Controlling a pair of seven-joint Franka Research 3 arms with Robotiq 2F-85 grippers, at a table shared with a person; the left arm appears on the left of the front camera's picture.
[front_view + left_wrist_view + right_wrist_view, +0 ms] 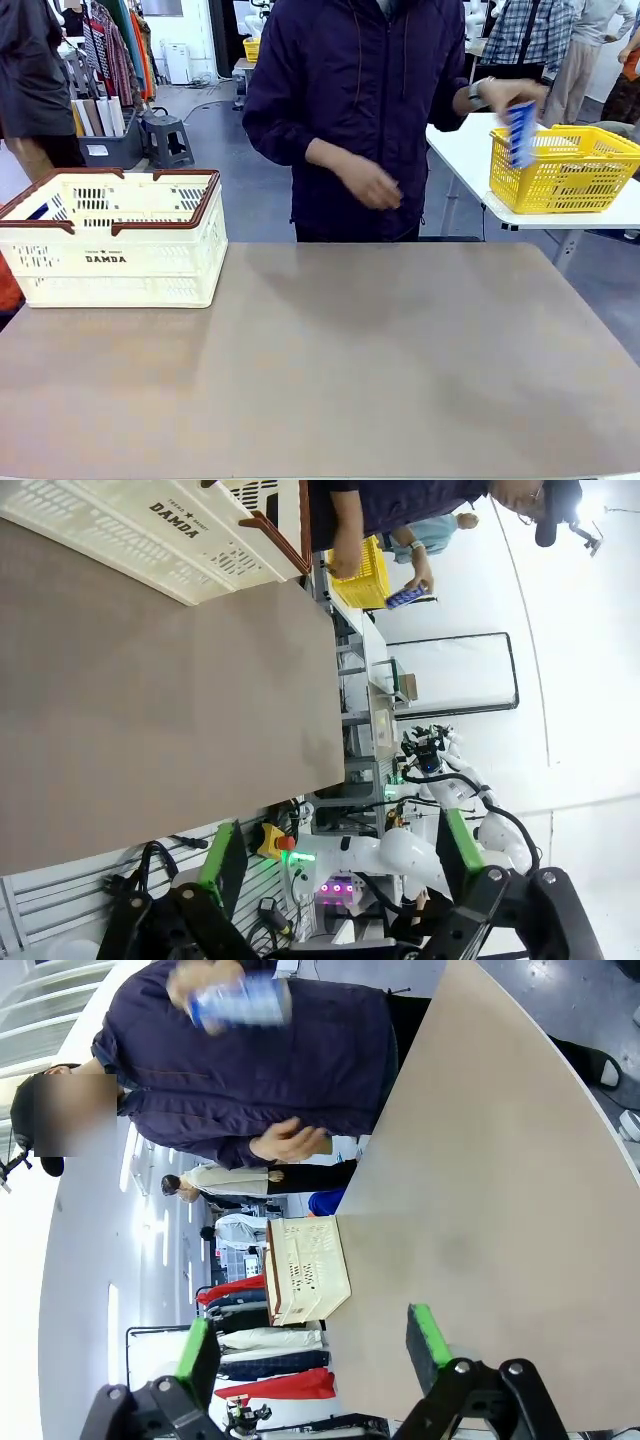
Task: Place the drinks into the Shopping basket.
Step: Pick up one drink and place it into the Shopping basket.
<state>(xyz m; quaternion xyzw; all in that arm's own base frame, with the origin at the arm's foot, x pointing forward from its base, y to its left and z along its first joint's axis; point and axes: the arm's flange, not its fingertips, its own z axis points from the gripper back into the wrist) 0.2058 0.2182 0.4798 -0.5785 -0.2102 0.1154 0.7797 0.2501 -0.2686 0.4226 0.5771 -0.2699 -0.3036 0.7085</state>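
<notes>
The cream-white Shopping basket (110, 262) with a brown-red rim and "DAMDA" on its side stands on the table's far left. It also appears in the left wrist view (170, 530) and the right wrist view (305, 1270). A person across the table holds a blue and white drink can (520, 133) in a raised hand above a yellow mesh basket; the can shows too in both wrist views (405, 595) (240, 1002). My left gripper (340, 870) is open with nothing between its fingers. My right gripper (312, 1350) is open and empty as well, well back from the basket.
The yellow mesh basket (565, 170) sits on a white side table (470, 150) at the far right. The person's other hand (370, 185) hangs over the brown tabletop's (330, 370) far edge. Other people and clothes racks stand in the background.
</notes>
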